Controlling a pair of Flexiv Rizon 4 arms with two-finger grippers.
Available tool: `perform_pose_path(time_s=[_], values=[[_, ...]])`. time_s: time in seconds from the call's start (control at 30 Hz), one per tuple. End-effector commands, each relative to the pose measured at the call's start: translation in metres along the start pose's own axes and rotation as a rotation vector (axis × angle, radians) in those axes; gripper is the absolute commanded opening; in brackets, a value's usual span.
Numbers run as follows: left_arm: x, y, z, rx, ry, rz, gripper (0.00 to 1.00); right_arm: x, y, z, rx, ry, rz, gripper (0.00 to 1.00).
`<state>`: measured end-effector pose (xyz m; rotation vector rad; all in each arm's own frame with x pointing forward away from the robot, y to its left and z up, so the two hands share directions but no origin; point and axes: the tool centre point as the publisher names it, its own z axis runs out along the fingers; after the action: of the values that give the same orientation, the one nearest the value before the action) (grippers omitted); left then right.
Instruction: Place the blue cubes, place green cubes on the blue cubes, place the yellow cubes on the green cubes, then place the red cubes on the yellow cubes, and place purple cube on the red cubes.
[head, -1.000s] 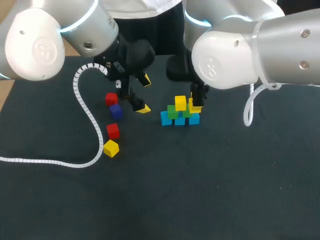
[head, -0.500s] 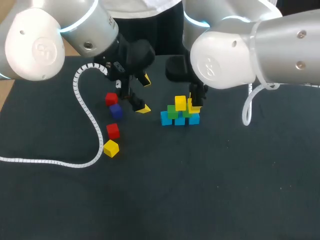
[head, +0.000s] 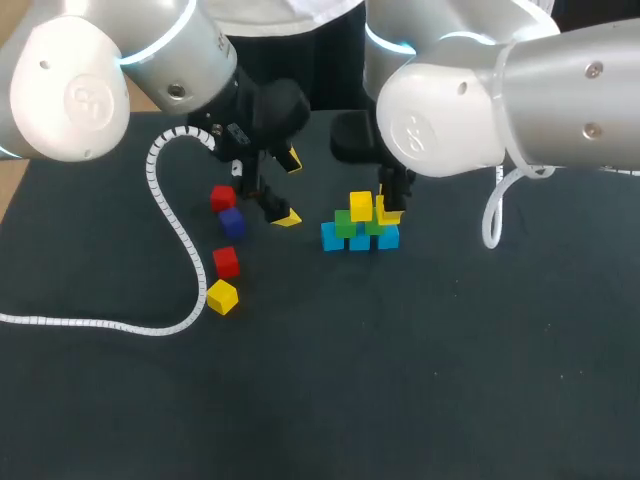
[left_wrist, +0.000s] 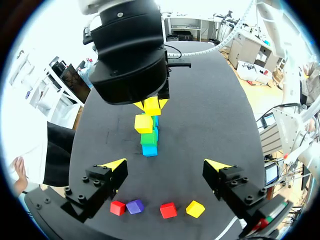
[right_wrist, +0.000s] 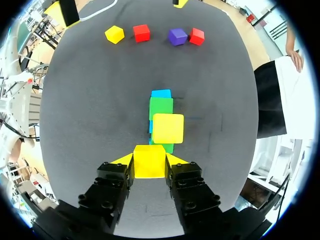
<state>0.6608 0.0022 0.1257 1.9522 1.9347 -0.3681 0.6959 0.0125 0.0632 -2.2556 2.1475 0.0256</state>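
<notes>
Yellow and square, the held yellow cube (right_wrist: 149, 162) is pinched between the two fingers of the right gripper (right_wrist: 150, 159). One flat side presses against each bright tip. Just ahead of this gripper is the little pile. The placed yellow cube (right_wrist: 167, 128) is on top of the pile and sits almost against the held one. Past it are the green cubes (right_wrist: 161, 108), and then a bit of the blue cubes (right_wrist: 161, 93) at the bottom. All the cubes have smooth sides and sharp corners. I cannot tell if the held yellow cube rests on the pile or hangs just over its near end.

Far ahead of the right gripper, four more blocks lie in a row on the table (head: 400, 380), which has a dark top that looks like rough cloth. They are the loose yellow cube (right_wrist: 114, 34), a red cube (right_wrist: 141, 33), the purple cube (right_wrist: 177, 36) and a second red cube (right_wrist: 196, 36).

The left gripper (left_wrist: 166, 165) has its fingers spread wide with nothing between them. The same four blocks lie just under it, and the pile stands ahead of it, in line with the gap between its fingers. A white bumpy cable (head: 170, 225) curls over the table beside the left gripper.
</notes>
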Motion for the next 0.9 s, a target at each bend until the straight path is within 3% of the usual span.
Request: perform_pose_path(time_s=[0.03,0.9], values=[[0.0009,0.0002,-0.0004,0.001,-0.003,0.002,1.0,-0.0009,-0.0036,0.001,-0.004,0.001,-0.002,0.0],[0.0009,0.0002,-0.0004,0.001,-0.003,0.002,1.0,-0.0012,-0.0104,0.0088,-0.016,-0.008,-0.014,0.0]])
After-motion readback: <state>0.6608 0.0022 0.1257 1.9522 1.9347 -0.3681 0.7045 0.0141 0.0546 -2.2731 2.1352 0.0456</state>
